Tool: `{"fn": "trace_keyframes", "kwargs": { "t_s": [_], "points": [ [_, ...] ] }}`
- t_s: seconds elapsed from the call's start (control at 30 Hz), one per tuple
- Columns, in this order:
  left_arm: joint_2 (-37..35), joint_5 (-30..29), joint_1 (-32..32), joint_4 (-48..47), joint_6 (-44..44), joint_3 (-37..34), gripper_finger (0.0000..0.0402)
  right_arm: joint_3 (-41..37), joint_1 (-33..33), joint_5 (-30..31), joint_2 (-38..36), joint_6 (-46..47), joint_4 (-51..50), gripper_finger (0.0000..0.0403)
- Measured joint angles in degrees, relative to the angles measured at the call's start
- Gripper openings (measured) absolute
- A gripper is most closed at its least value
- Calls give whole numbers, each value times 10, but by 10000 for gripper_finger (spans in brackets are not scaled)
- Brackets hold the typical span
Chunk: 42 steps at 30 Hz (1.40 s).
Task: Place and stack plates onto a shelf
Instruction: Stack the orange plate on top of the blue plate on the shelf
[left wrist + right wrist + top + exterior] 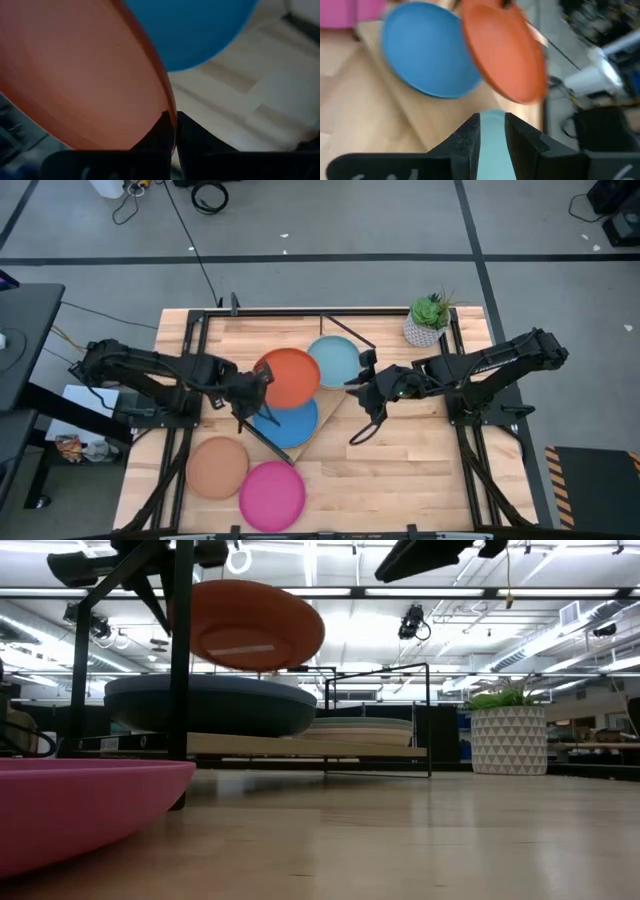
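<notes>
You've got smooth matt plates: orange, blue, light teal, tan, pink, none glossy. Shelf is pale wood with thin black metal wire ends. Tabletop is planked light wood, satin sheen in your low view. Pot looks matt white, faceted pattern.
</notes>
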Motion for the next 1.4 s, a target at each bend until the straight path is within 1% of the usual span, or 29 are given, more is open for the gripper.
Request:
{"fn": "trace_keyframes", "kwargs": {
  "t_s": [0.13,0.2,0.3,0.43,0.57,0.7,0.8,0.87,1.1,1.27,1.33,1.4],
  "points": [
    [11,-81,-33,-3,33,0,14,0,1,-10,-1,10,3,105],
    [15,-109,-41,-7,63,0,19,0,1,-21,-1,12,3,109],
    [21,-132,-42,-5,115,1,21,1,-1,-50,11,11,13,114],
    [36,-143,-42,-9,196,1,14,0,-2,-48,28,8,18,118],
    [53,-169,-43,-18,250,0,15,0,-2,-54,51,0,27,121],
    [69,-160,-47,-27,287,0,17,0,-2,-9,58,-3,21,122],
    [70,-138,-54,-28,299,0,16,0,-5,24,52,-5,8,121],
    [69,-115,-61,-26,296,0,15,0,-9,33,43,-5,10,121],
    [68,-100,-102,-26,276,0,16,0,-48,29,27,-28,22,122],
    [68,-98,-110,-27,264,0,31,0,-79,-9,27,-30,39,121],
    [69,-98,-110,-27,246,0,42,0,-89,-27,27,-30,48,122],
    [69,-84,-111,-28,215,0,54,0,-95,-40,27,-30,59,122]
  ]
}}
